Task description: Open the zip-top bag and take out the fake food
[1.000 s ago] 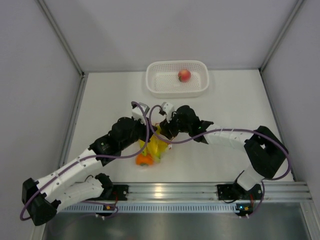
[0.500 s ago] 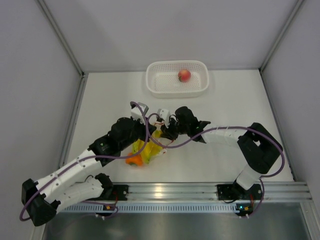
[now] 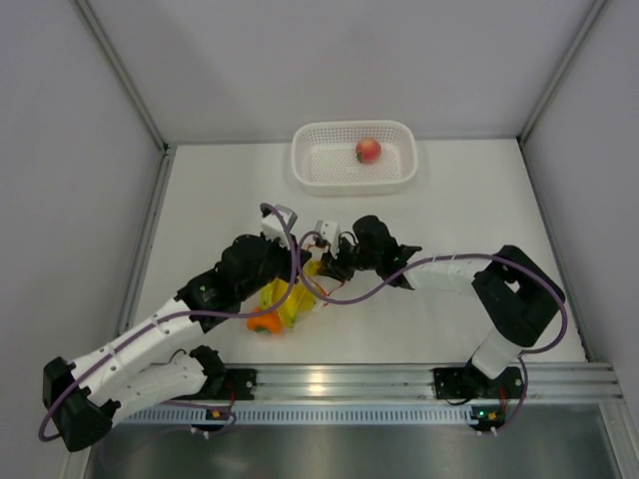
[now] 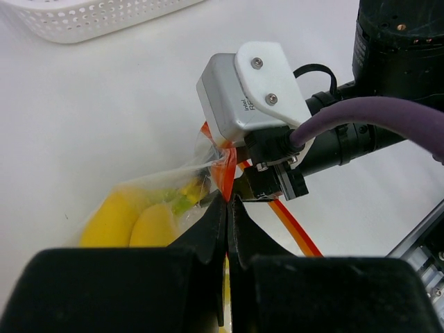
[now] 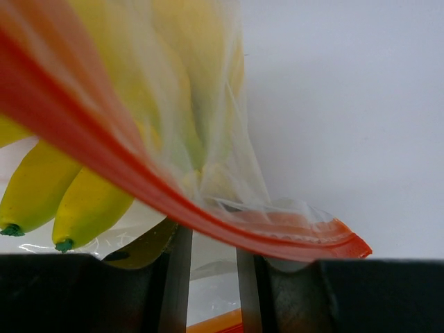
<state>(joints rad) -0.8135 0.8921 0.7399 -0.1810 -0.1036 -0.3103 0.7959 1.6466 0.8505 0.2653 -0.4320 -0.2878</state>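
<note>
Now the zip-top bag point(image 3: 290, 299), bananas point(image 5: 90, 201) inside, is being held at mid-table point(image 3: 449, 200), its orange strip point(image 4: 223, 173) being pinched by the fully closed left gripper point(image 4: 227, 199) while the narrowly parted right gripper point(image 5: 208, 253) reaches into the bag's mouth.

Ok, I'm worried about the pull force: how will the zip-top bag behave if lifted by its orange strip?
Probably floppy: the zip-top bag is thin, crinkled film, so it should sag rather than hold shape. The bananas inside likely weigh its low end down and may slide as it tilts.
</note>
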